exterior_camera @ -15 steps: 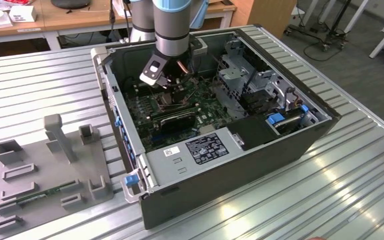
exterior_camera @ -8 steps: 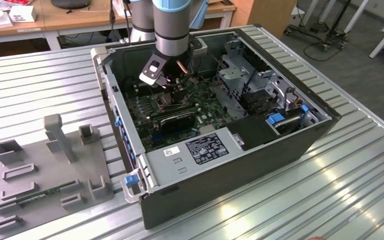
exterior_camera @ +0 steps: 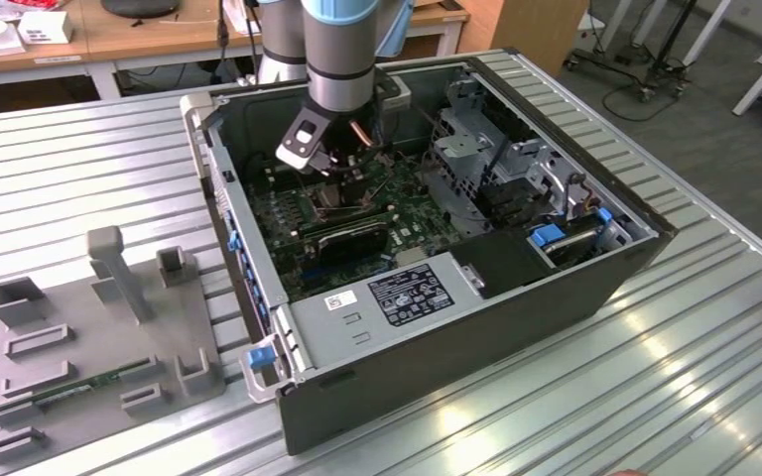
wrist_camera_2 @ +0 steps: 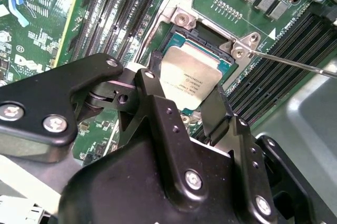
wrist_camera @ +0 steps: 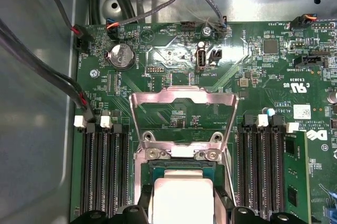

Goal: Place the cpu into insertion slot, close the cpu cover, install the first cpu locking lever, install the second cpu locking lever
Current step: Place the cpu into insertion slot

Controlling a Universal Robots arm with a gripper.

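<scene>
Case (exterior_camera: 619,268) of a tower computer lies open on its side on the tabletop (exterior_camera: 646,397); it holds the green motherboard (exterior_camera: 295,213) and a power supply box (exterior_camera: 368,317) with a white printed label (exterior_camera: 409,294). In the second wrist view I see the cpu (wrist_camera_2: 189,71), small print on its pale face, down in the insertion slot (wrist_camera_2: 199,36), the gripper (wrist_camera_2: 183,89) pinching two opposite edges; seating I cannot judge. In the first wrist view the cpu cover (wrist_camera: 181,93) is swung open behind the slot.
</scene>
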